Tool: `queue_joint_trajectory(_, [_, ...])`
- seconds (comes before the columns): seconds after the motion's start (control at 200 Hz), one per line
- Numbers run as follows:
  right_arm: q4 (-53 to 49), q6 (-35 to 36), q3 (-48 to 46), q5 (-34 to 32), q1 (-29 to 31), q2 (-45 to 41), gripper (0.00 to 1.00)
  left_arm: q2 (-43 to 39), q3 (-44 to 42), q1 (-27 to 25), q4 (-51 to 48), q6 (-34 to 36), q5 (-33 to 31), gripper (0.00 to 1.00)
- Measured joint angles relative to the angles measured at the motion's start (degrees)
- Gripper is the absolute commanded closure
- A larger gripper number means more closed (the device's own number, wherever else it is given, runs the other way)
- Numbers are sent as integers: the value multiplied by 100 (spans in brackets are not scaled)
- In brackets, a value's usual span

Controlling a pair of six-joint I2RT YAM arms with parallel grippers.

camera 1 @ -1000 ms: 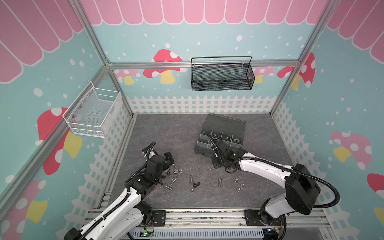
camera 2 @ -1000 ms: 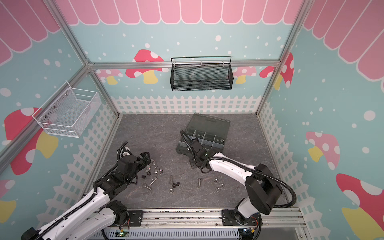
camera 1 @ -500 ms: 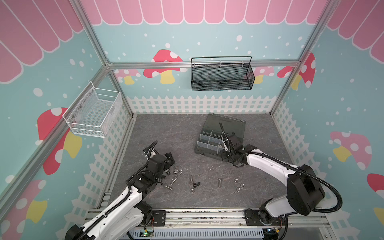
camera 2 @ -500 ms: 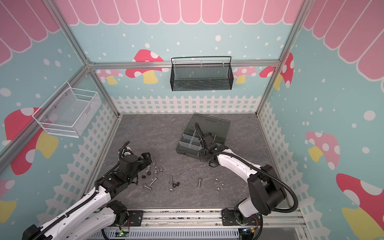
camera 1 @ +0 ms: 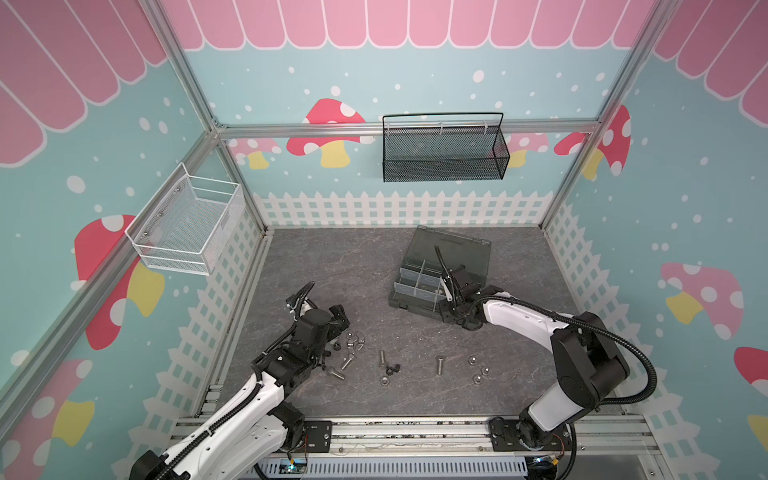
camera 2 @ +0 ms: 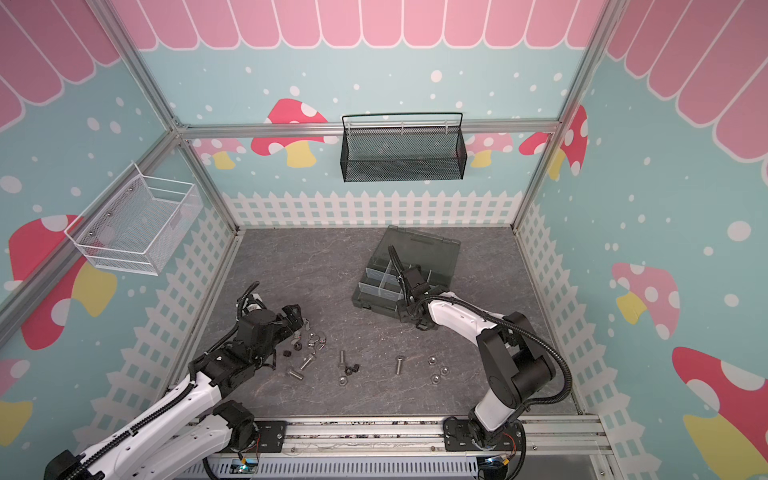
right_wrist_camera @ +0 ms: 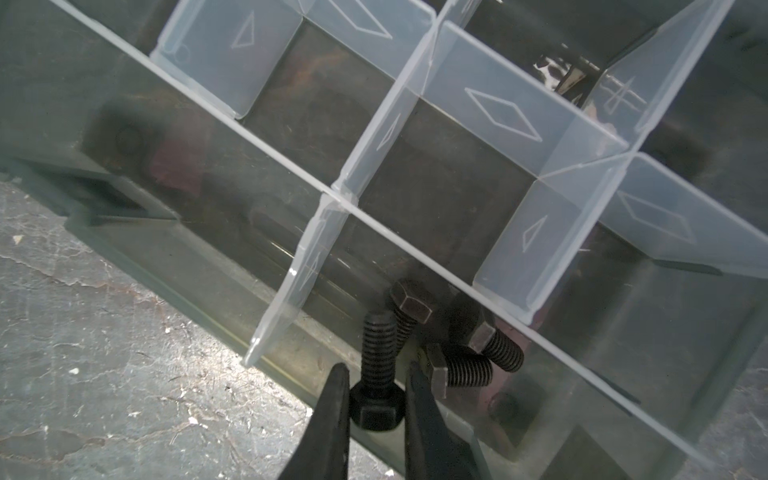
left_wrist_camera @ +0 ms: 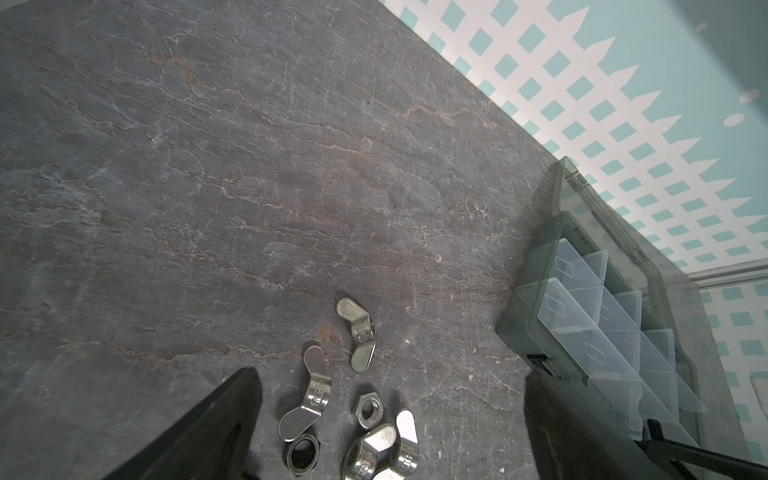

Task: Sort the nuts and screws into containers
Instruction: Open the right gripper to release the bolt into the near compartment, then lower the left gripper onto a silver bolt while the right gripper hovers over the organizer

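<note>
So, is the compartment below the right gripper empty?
No, three black screws lie in that compartment, beyond the one that the right gripper pinches.

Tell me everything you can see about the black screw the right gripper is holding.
The black screw is a short hex-head bolt of dull dark metal, threaded along its whole shank. The right gripper is shut on it, two black fingers pinching the hex head. The shank points away from the gripper, over an edge compartment of the organiser box where three more black screws lie. Whether its tip touches them is unclear.
</note>
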State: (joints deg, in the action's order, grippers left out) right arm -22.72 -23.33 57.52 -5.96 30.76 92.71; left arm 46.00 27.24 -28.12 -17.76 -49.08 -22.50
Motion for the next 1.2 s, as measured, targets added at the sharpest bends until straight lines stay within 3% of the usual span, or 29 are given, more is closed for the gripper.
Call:
queue_joint_trajectory(0.19, [11, 57, 35, -2, -2, 15, 71, -61, 0, 35, -2, 0, 0, 1])
queue_joint_trajectory(0.54, [9, 79, 33, 52, -2, -20, 60, -140, 0, 63, -24, 2, 0, 1])
queue_joint_trajectory(0.811, [11, 153, -87, 35, -2, -636, 46, -66, 227, 138, -540, 153, 151, 1])
queue_joint_trajectory(0.981, [42, 168, -315, -46, -2, -1054, 24, 17, 365, 142, -791, 127, 608, 1])
queue_joint_trajectory(1.021, [57, 111, -382, -74, -2, -1137, 0, 57, 367, 142, -896, 79, 719, 1])
queue_joint_trajectory(1.196, [116, 87, -660, -208, -2, -1443, 2, 164, 367, 26, -1521, -310, 1038, 0])
